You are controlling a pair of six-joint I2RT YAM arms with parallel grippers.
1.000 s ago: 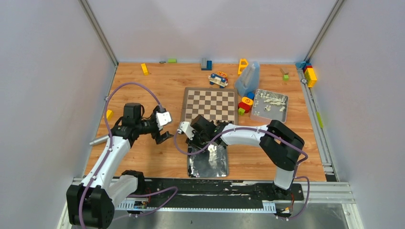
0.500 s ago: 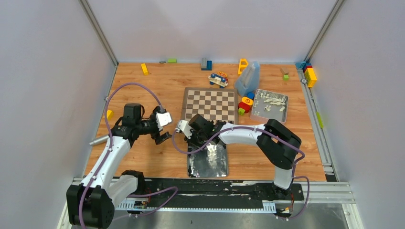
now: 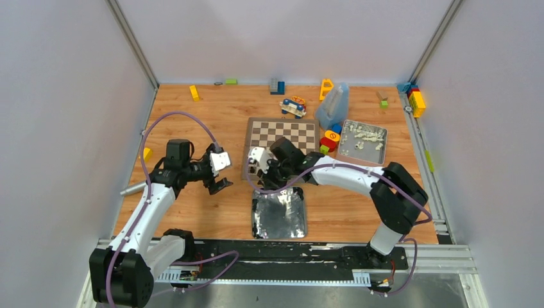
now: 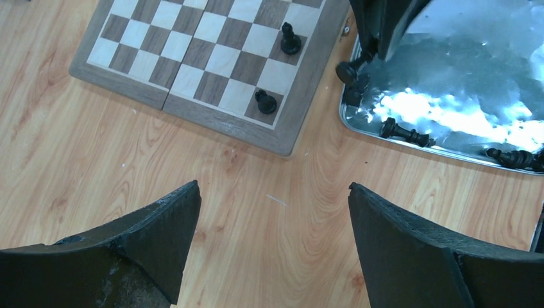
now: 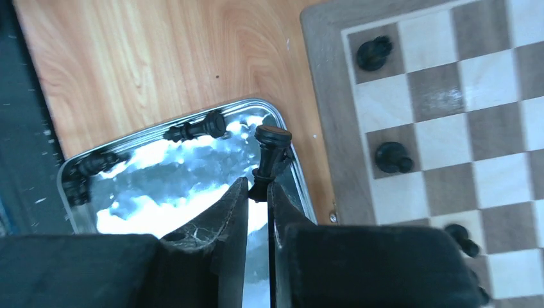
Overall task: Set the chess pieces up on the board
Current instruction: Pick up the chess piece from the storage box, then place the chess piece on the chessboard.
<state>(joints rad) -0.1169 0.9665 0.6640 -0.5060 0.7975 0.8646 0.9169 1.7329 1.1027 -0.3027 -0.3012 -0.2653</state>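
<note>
The board lies at the table's middle, its near edge hidden under my right arm. In the right wrist view my right gripper is shut on the top end of a black chess piece, held above the corner of the silver tray beside the board. At least four black pieces stand on the board's squares. More pieces lie in the tray. My left gripper hangs open over bare wood, left of the board, with nothing between its fingers.
A second tray with white pieces sits right of the board. Coloured toy blocks, a blue container and a toy car lie behind and beside the board. More blocks line the far edge and corners.
My right gripper has closed on a black piece and risen from the tray toward the board's near left corner. The left arm has stayed still.
</note>
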